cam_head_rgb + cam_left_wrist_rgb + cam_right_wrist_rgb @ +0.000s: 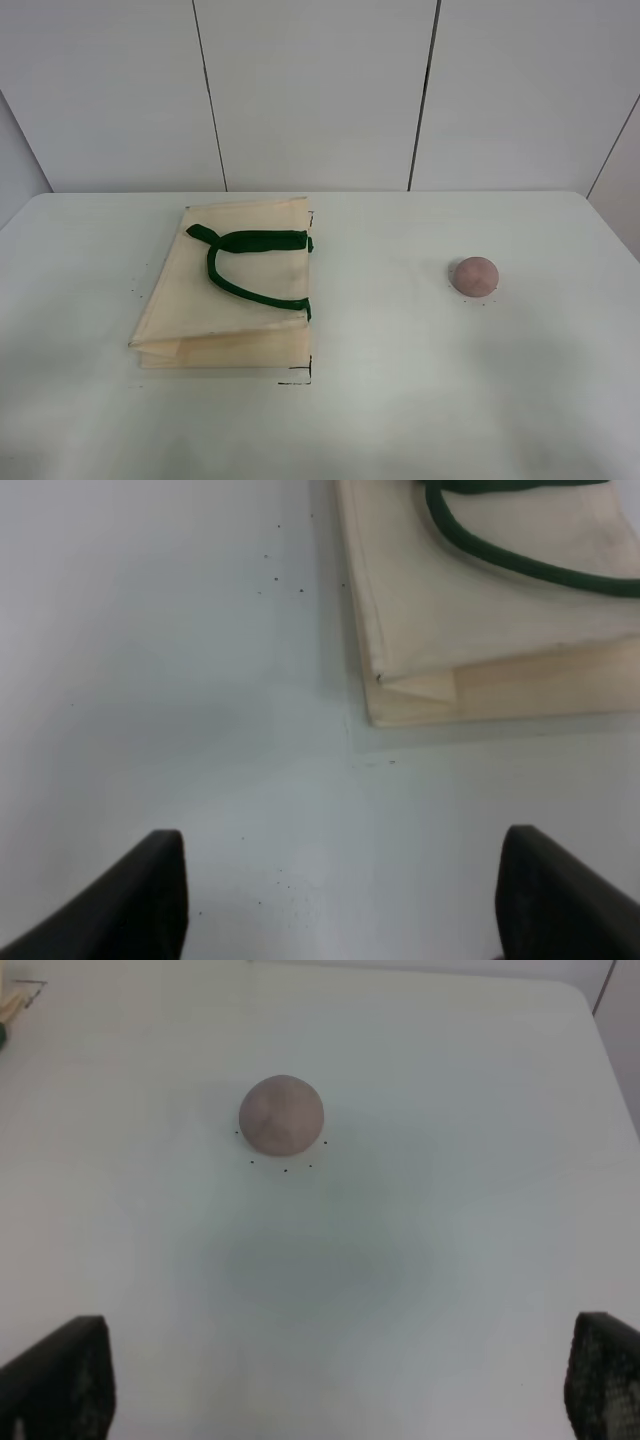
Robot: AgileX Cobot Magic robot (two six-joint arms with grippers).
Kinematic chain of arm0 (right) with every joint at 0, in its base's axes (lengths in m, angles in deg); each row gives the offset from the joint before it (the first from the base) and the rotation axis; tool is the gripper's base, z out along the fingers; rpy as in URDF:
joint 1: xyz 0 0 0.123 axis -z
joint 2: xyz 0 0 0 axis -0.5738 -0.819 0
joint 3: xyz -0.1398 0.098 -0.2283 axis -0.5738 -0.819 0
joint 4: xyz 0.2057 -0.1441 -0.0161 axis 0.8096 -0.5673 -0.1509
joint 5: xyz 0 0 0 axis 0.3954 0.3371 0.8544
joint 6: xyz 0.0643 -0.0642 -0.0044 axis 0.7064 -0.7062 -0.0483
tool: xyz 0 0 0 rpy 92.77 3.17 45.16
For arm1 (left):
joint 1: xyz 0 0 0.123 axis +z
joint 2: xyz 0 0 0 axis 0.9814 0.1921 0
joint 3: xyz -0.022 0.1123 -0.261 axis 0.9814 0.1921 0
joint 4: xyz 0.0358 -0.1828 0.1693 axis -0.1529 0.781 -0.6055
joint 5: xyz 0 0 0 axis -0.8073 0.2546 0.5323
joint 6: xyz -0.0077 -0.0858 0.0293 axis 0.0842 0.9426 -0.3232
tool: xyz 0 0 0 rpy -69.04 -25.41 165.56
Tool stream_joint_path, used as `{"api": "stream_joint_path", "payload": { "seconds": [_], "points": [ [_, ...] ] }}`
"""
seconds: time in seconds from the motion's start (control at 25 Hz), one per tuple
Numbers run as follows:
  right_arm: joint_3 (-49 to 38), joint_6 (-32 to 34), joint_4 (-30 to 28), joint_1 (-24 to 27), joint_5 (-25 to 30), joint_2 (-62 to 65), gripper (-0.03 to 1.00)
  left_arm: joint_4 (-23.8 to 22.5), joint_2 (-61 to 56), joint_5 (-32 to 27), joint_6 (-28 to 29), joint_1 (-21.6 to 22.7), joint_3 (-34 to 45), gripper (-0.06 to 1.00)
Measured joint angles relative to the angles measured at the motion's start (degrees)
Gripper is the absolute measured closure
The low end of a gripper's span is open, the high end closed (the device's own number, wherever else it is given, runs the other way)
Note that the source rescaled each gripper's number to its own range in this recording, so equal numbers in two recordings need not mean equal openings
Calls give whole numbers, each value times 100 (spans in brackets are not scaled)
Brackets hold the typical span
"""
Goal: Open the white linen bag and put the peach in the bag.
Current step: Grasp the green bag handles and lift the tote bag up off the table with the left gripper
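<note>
The bag [225,290] lies flat, both grippers [340,895] [340,1380] wide open; the peach [474,276] could roll if bumped.

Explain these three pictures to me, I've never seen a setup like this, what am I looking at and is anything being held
This is a two-armed robot at a white table. One picture comes from a camera mounted high, looking down on the whole table. The other two come from cameras on each arm's wrist, looking past the gripper, the robot's pincer hand.

On the table lies a white linen bag, flat and folded, with dark green handles resting on top. Off to its right, well apart, sits a small pinkish-brown peach.

In the left wrist view, the left gripper shows as two dark fingertips spread wide, with a corner of the bag ahead. In the right wrist view, the right gripper is also open, with the peach ahead.

Nothing is held. The arms themselves do not appear in the high view.
</note>
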State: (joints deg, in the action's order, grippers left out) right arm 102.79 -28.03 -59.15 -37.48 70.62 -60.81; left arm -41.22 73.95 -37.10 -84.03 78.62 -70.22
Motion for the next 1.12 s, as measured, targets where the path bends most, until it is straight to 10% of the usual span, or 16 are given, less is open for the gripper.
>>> {"api": "stream_joint_path", "payload": {
  "seconds": [0.52, 1.12],
  "points": [
    [0, 0, 0, 0, 0, 0, -3, -1, 646, 65, 28, 0, -427, -6],
    [0, 0, 0, 0, 0, 0, -3, 4, 7258, 675, 73, 0, -3286, -6]
  ]
}}
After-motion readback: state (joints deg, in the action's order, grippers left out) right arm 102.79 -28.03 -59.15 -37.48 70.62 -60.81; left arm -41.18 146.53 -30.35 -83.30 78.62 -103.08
